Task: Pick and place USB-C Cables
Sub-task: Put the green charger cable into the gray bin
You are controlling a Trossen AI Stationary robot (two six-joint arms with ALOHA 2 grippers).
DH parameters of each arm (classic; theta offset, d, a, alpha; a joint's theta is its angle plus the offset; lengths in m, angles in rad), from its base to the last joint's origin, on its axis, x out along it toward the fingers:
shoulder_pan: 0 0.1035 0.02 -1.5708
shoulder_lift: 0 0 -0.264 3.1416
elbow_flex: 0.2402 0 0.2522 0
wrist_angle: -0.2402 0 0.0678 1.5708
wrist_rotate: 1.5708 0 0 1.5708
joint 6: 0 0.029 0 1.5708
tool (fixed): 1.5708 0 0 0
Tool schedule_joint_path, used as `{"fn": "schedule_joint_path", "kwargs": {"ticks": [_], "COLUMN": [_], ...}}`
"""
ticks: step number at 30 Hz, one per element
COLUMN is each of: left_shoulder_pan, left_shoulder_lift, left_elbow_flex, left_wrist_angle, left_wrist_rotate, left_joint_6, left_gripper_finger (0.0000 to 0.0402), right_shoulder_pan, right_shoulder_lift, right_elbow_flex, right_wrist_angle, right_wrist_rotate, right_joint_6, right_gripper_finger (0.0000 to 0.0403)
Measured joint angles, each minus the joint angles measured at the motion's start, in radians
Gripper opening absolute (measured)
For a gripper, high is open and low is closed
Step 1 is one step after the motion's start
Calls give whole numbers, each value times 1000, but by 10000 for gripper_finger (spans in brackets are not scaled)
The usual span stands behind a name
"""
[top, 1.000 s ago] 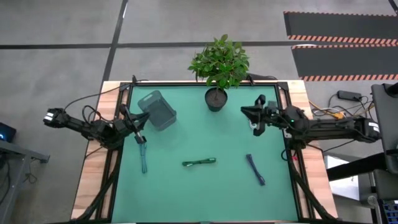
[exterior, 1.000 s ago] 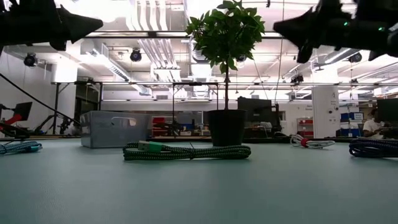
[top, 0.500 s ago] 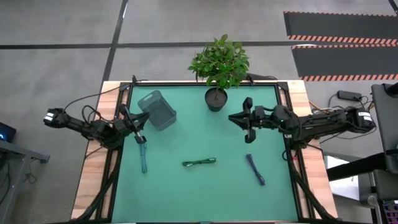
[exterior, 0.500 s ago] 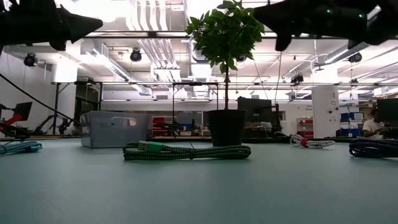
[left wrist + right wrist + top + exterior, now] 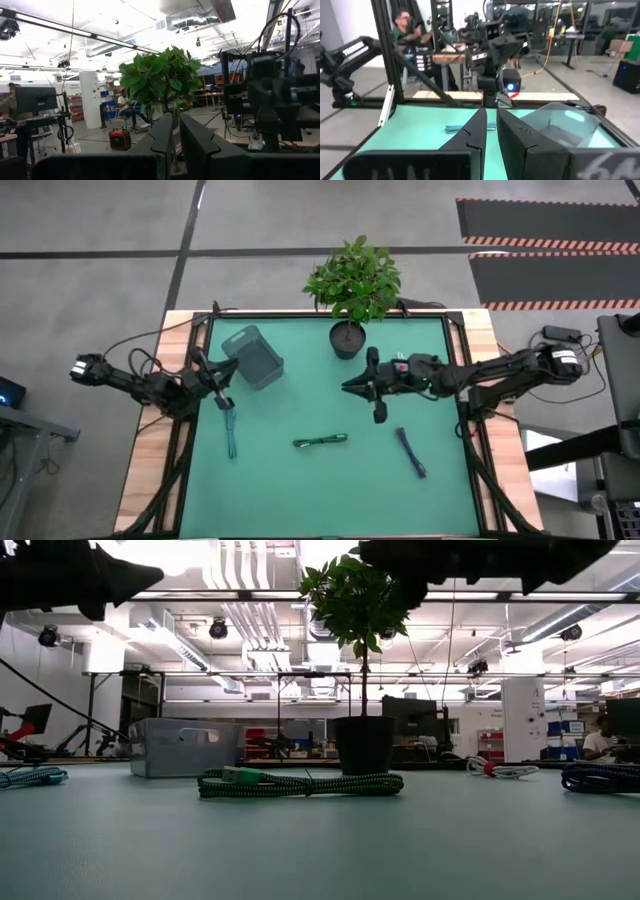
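Green mat (image 5: 300, 480) — right gripper (image 5: 362, 387) above

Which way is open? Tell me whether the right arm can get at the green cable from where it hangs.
Probably yes. The right gripper hangs above bare mat beside the plant pot, and nothing lies between it and the green cable.

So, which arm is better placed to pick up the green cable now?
The right arm, probably. Its claw hangs over the mat's middle, nearer the green cable. The left claw waits at the mat's left edge, beside the teal cable, farther from the green one.
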Motion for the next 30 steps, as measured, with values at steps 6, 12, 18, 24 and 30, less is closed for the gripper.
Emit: {"fn": "schedule_joint_path", "kwargs": {"ticks": [6,12,18,24,30], "left_shoulder_pan": [0,0,0,0,0], "left_shoulder_lift": [-8,-8,-8,-8,-12], "left_elbow_flex": [2,2,1,-3,-3], "left_wrist_angle": [93,259,336,331,330], "left_wrist_rotate": [0,0,0,1,3], "left_joint_6": [79,234,333,346,341], "left_gripper_finger": [19,19,19,19,19], "right_shoulder_pan": [18,23,38,76,115], "right_shoulder_lift": [80,145,208,288,392], "right_elbow_flex": [94,179,289,450,649], "right_wrist_angle": [-74,-156,-290,-527,-822], "right_wrist_rotate": [0,1,2,8,10], "right_joint_6": [-4,-1,19,35,58], "right_gripper_finger": [34,34,34,34,34]}}
